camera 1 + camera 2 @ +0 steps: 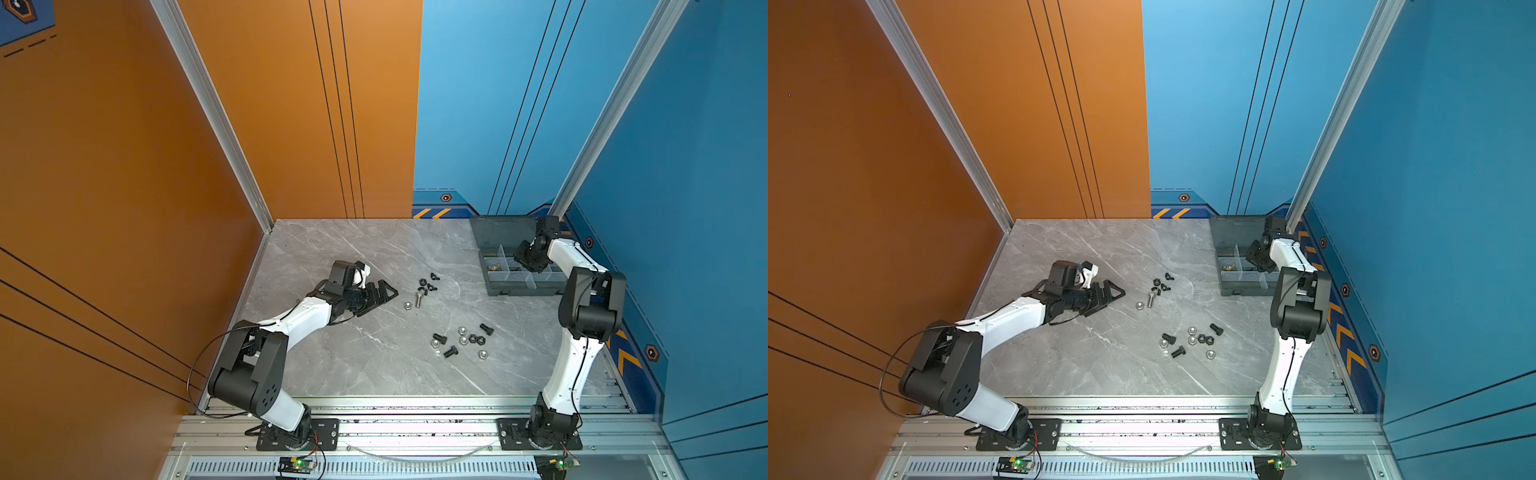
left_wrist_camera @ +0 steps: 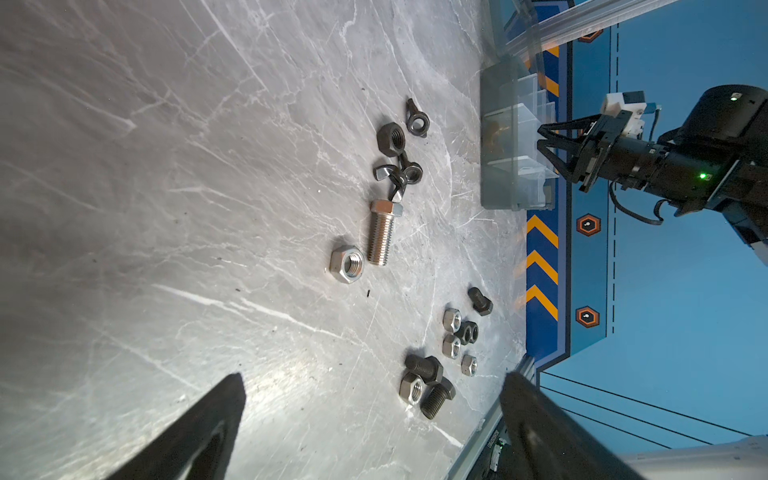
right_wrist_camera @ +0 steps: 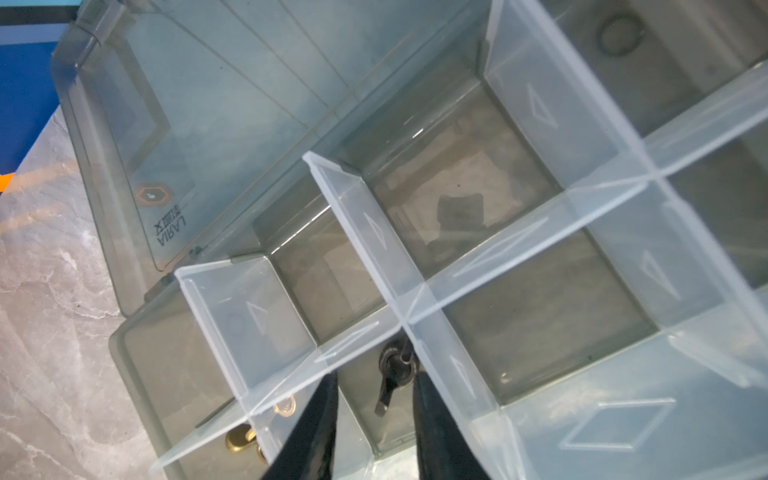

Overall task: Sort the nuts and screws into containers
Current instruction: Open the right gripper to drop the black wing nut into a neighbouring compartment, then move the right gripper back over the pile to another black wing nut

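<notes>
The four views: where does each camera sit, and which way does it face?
Both top views: high over the front rail, looking down on the grey marble-pattern tabletop; both whole arms, left gripper, right gripper.
Left wrist: on the left arm, looking low across the table, past the long silver hex-head bolt to the smoky-grey translucent organiser box; own black fingers.
Right wrist: on the right arm, looking down into the box's compartments; own fingers flank a small black wing nut.
Shared: top and left-wrist views show bolt, box, right gripper.
</notes>
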